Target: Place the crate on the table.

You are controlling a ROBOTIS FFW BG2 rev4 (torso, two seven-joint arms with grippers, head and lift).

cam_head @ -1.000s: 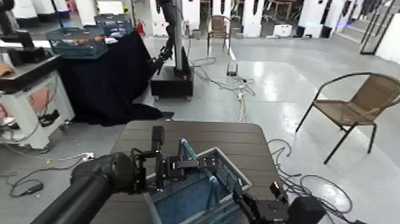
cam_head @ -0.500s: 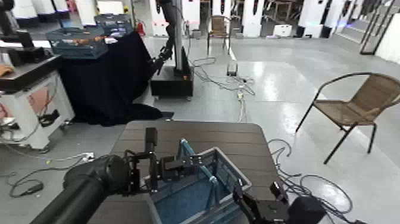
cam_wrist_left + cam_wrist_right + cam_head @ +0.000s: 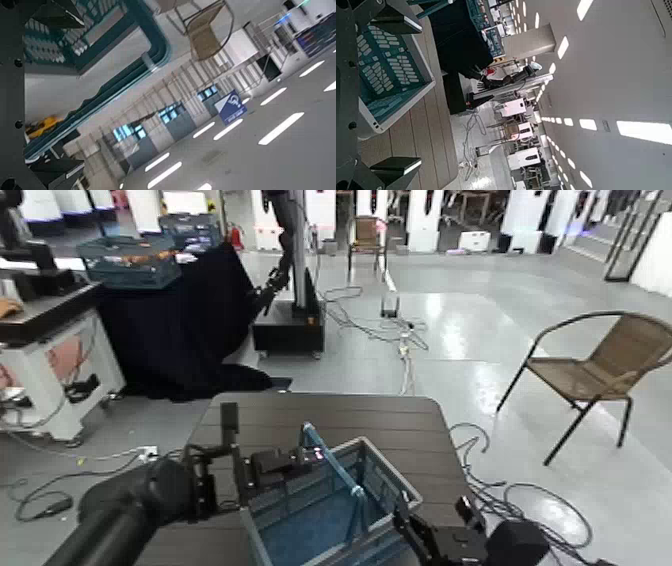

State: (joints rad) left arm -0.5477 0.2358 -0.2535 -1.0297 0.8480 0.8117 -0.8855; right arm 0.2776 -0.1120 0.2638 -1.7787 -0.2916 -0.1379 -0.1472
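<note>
Head view, crate: [image 3: 375, 544] on the table [image 3: 400, 418], toward its 5 o'clock
Left gripper: [image 3: 275, 430] jaws released, at the crate's 10 o'clock
Right gripper: [image 3: 432, 505] beside the crate's 3 o'clock rim
Left wrist view, handle: [image 3: 103, 96] ungripped
Right wrist view, right jaws: spread, grasping nothing
Done: placing, seemingly
Left: likely just drawing both arms clear

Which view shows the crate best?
The head view: it takes in the crate's rim, blue floor and raised handle together. The left wrist view shows only the handle close up and part of the lattice; the right wrist view, one corner with lattice walls and a bit of handle.
</note>
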